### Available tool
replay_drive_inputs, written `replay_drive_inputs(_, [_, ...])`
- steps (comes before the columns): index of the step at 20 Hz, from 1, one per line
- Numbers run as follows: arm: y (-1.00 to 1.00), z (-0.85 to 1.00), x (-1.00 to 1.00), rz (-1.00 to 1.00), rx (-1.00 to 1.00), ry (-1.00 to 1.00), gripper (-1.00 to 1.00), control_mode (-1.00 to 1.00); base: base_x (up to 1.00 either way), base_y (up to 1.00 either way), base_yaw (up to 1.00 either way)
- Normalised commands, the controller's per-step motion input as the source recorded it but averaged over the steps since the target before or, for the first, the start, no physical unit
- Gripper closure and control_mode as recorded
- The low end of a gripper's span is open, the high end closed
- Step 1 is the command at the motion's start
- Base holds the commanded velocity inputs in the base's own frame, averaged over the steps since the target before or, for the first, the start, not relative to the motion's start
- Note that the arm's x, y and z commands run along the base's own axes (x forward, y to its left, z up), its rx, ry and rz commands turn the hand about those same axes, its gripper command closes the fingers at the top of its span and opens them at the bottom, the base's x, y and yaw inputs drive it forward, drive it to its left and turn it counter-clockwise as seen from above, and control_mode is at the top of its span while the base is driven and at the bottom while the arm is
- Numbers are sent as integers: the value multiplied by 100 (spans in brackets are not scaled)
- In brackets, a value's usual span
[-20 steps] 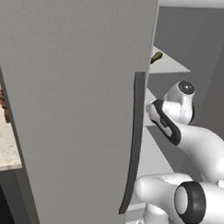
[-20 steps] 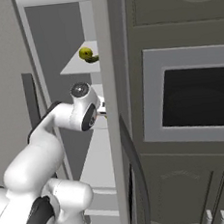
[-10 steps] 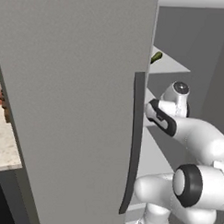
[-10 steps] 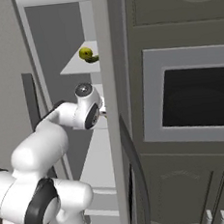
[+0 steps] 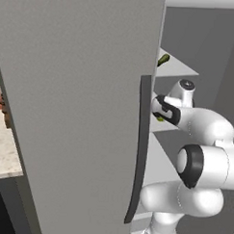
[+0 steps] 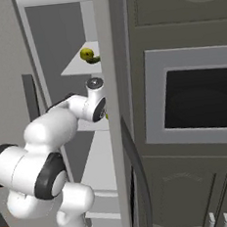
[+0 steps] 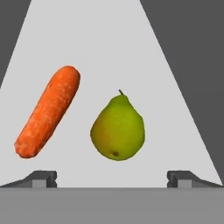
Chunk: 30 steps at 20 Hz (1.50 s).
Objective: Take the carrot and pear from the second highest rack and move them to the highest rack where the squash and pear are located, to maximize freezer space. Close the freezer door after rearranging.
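Note:
My gripper [image 7: 113,177] is open and level with the second highest rack, its fingertips [image 7: 41,177] standing wide apart. Just beyond them lies a yellow-green pear [image 7: 118,129], roughly centred between the tips and not touched. The orange carrot [image 7: 48,111] lies slanted to the pear's left. On the highest rack [image 6: 76,67] above sit another pear [image 6: 85,54] and the dark green squash [image 6: 94,60], which also peeks out as squash [image 5: 163,59]. The arm's wrist [image 5: 173,111] reaches into the freezer past the open freezer door [image 5: 75,112].
The open door's long dark handle [image 5: 139,149] stands close to the left of my forearm. The other fridge door [image 6: 118,134] edges the opening on the right. A wall oven [image 6: 197,97] and cabinets sit further right. A stone counter [image 5: 4,147] lies left of the door.
The arm has shifted slightly, its elbow rolling and the wrist edging further into the freezer. The jaws stay open; the produce on the top rack has not moved.

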Motion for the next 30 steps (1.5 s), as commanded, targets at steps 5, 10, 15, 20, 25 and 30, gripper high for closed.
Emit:
replay_drive_inputs(5, [-6, -19, 30, 0, 0, 4, -100, -100, 0, 0, 0])
replay_drive_inputs(10, [0, -24, 16, 0, 0, 1, -100, -100, 0, 0, 0])
replay_drive_inputs(15, [0, -24, 12, 0, 0, 0, -100, -100, 0, 0, 0])
replay_drive_inputs(20, [0, -24, 17, 0, 0, 0, -100, -100, 0, 0, 0])
replay_drive_inputs(25, [0, -3, 3, 0, 0, 0, 100, -100, 0, 0, 0])
replay_drive_inputs(30, [0, 0, -3, 0, 0, 0, 100, -100, 0, 0, 0])
